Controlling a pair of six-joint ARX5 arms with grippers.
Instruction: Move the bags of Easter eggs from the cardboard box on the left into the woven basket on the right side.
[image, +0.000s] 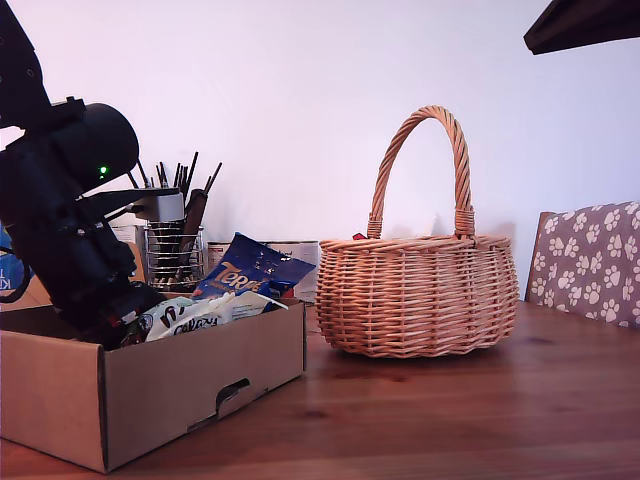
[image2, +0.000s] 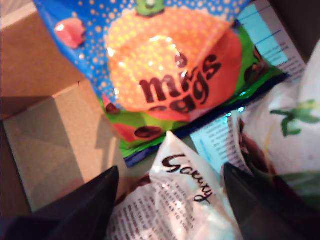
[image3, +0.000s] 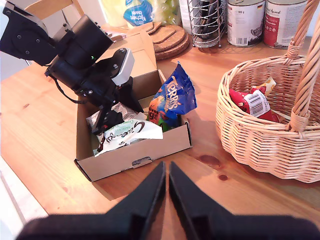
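Note:
The cardboard box (image: 200, 380) (image3: 135, 157) sits at the exterior view's left and holds several snack bags. My first gripper (image2: 170, 172) (image: 125, 320) reaches down into it, open, its fingers (image2: 95, 205) on either side of a white bag with black lettering (image2: 185, 200) (image3: 130, 132). A dark blue bag with orange lettering (image: 250, 270) (image3: 172, 97) leans at the box's end nearest the basket. An orange and blue egg bag (image2: 170, 75) lies just beyond the jaws. The woven basket (image: 420, 295) (image3: 265, 135) holds a red bag (image3: 250, 102). My second gripper (image3: 167, 167) hovers shut above the table.
A wire utensil holder (image: 170, 250) (image3: 207, 22) and two cans (image3: 245, 20) stand behind the box. Cork coasters (image3: 167, 35) and a yellow-and-blue bag (image3: 135, 10) lie further back. A paw-print cushion (image: 590, 260) is at the exterior view's right. A dark arm part (image: 585, 22) hangs at its top right.

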